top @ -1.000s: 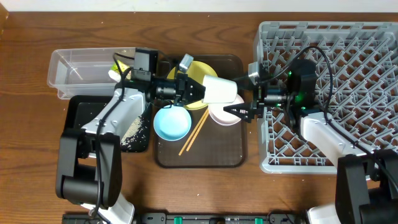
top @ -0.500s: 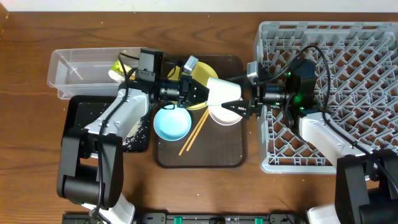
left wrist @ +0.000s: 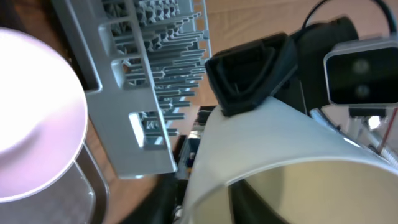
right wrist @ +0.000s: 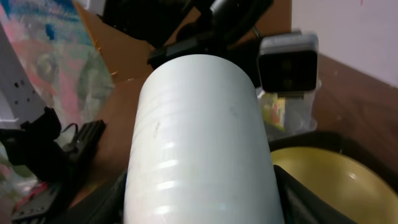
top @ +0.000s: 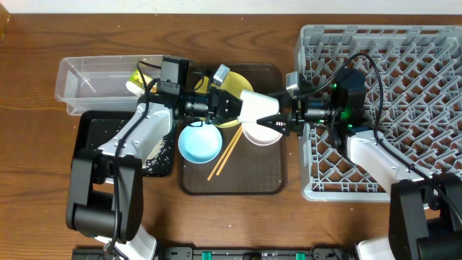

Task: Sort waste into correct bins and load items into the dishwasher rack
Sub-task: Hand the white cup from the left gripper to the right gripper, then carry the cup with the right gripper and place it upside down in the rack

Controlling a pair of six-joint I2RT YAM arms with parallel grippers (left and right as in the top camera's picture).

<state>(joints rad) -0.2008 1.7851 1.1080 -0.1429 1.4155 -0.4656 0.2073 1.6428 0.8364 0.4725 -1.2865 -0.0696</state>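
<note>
Two at far left: tub [top: 94, 78], black tray [top: 101, 126].
Left gripper [top: 234, 107]: letting go of the cup [top: 258, 106], held sideways above the brown tray [top: 245, 177].
Right gripper [top: 274, 115]: closed on the cup's far end.
Rack [top: 404, 58]: right of bench [top: 29, 180].

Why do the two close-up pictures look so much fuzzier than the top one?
Overhead: sharp, evenly lit. Left wrist: the white bowl is washed out by glare, the cup too near to focus. Right wrist: the cup fills the frame, soft, with bright streaks.
</note>
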